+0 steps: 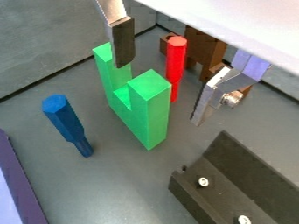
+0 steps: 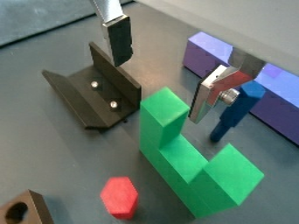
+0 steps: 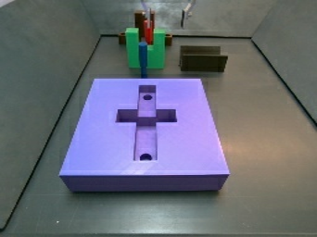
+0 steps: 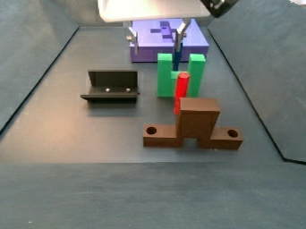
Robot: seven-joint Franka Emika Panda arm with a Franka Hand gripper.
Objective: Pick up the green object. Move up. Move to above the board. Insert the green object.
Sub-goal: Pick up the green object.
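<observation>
The green object [image 1: 131, 98] is a bright green U-shaped block standing on the grey floor, its notch facing up; it also shows in the second wrist view [image 2: 187, 157] and in both side views [image 3: 146, 44] [image 4: 180, 70]. My gripper [image 1: 169, 70] [image 2: 166, 66] hangs open just above it. One finger [image 1: 121, 44] is over the notch and the other finger [image 1: 216, 98] is out past the block. Nothing is between the pads. The board [image 3: 146, 130] is a large purple slab with a cross-shaped recess [image 4: 162, 36], lying apart from the green object.
A thin blue stick [image 1: 68, 124] [image 2: 232, 112] stands between green object and board. A red hexagonal peg [image 1: 176, 61] [image 4: 182, 87] and a brown block [image 4: 194, 121] stand on its other side. The fixture [image 2: 100, 87] [image 3: 202, 58] sits nearby.
</observation>
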